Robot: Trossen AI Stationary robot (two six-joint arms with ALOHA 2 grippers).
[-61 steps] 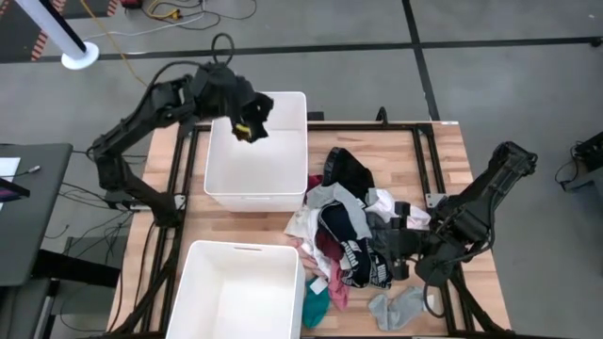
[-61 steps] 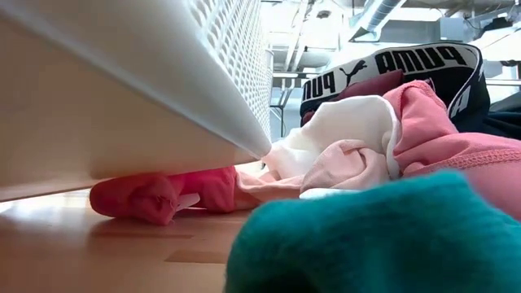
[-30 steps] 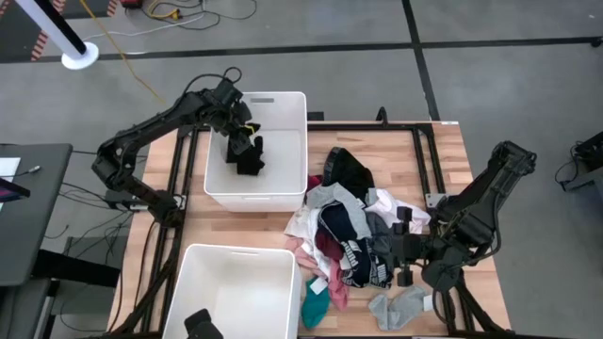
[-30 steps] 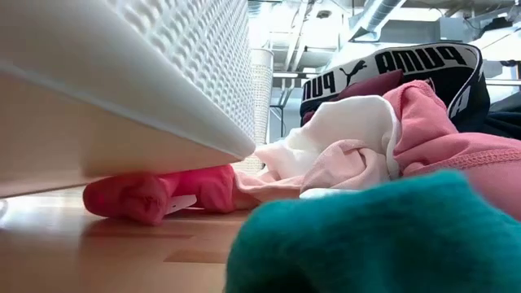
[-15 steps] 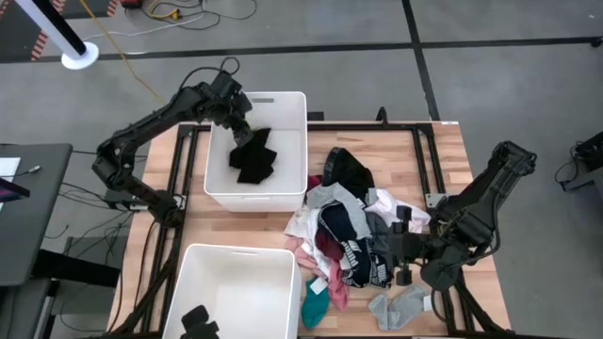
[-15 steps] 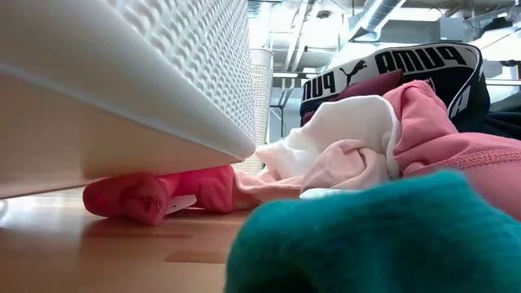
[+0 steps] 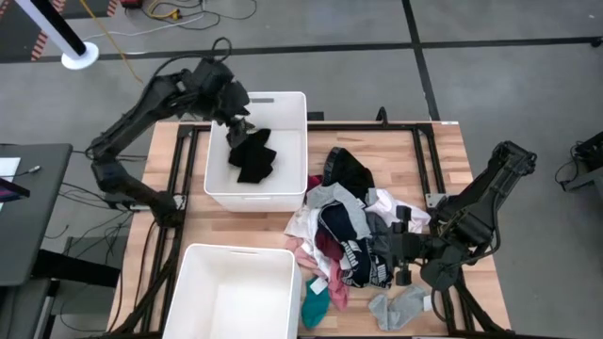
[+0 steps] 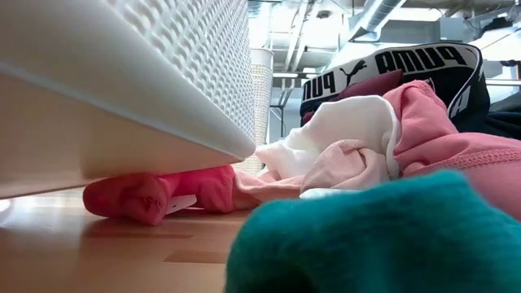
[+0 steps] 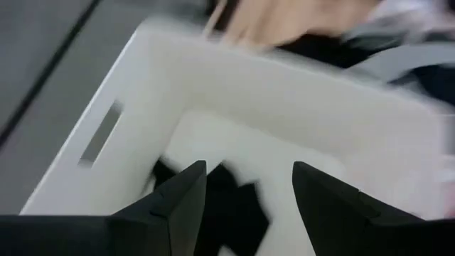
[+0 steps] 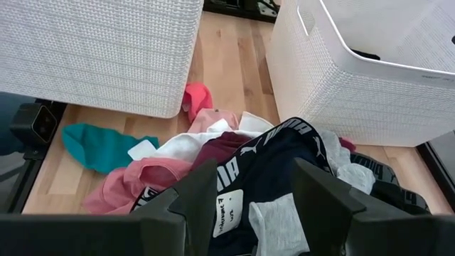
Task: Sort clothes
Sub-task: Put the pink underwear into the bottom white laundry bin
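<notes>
Black garment [image 7: 252,158] in bin [image 7: 283,193], below open left claw [image 7: 239,121].

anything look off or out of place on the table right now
One thing: a pink garment is wedged under the edge of the near white bin, pinned against the table. A teal garment lies apart from the main pile, beside that bin.

Both arms are dark, near-black, built of slim tubular links joined by chunky rounded joint housings; the left arm [image 7: 141,104] carries a thin black cable looping above its wrist, and the right arm [image 7: 485,202] has a bulkier, boxy forearm section. Each ends in two flat, matte black fingers [image 10: 321,203] with angular, tapered tips; no markings or screws can be made out.
</notes>
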